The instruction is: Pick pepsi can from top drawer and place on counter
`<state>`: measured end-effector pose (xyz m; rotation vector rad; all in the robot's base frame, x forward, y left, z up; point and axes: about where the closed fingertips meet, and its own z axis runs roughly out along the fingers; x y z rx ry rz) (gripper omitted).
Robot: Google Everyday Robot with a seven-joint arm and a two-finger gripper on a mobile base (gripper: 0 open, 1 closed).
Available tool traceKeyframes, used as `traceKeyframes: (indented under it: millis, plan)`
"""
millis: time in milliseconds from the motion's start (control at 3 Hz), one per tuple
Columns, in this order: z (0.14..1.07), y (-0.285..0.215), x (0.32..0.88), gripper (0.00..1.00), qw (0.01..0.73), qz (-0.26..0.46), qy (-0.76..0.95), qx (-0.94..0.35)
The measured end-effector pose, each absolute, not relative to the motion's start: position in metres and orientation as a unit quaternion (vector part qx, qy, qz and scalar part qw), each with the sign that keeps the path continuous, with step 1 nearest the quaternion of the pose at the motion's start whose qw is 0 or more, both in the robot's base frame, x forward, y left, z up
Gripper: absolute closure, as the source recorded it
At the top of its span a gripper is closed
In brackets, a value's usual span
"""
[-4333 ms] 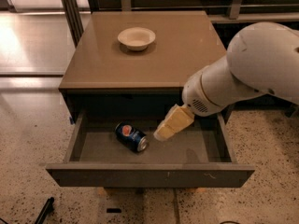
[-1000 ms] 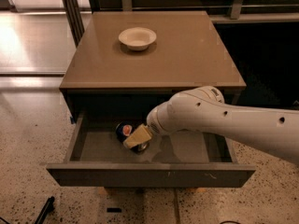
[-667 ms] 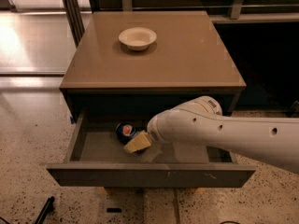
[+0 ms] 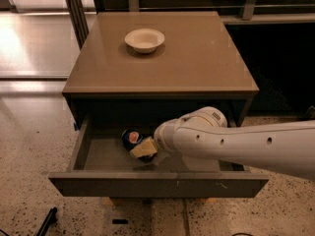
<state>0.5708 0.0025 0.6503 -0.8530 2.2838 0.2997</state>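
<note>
The pepsi can (image 4: 131,137) lies on its side in the open top drawer (image 4: 157,185). The arm's (image 4: 236,146) tool (image 4: 143,149) is down in there, right against the can; whether it grips, I cannot tell. A cream bowl (image 4: 144,39) sits on the worktop (image 4: 197,58).

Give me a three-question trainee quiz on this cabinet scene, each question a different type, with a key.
1. True or false: the soda can lies inside the open drawer.
2. What sits on the counter? A) bowl B) mug C) plate
3. Fill in: the claw is down in the drawer, right at the ____.
Key: 1 true; 2 A; 3 soda can.
</note>
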Motion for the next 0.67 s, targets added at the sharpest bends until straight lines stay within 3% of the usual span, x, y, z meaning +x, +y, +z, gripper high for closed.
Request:
traceKeyframes:
  millis: [667]
  plan:
    - [0.620,0.035,0.580,0.00,0.328,0.143,0.871,-0.336]
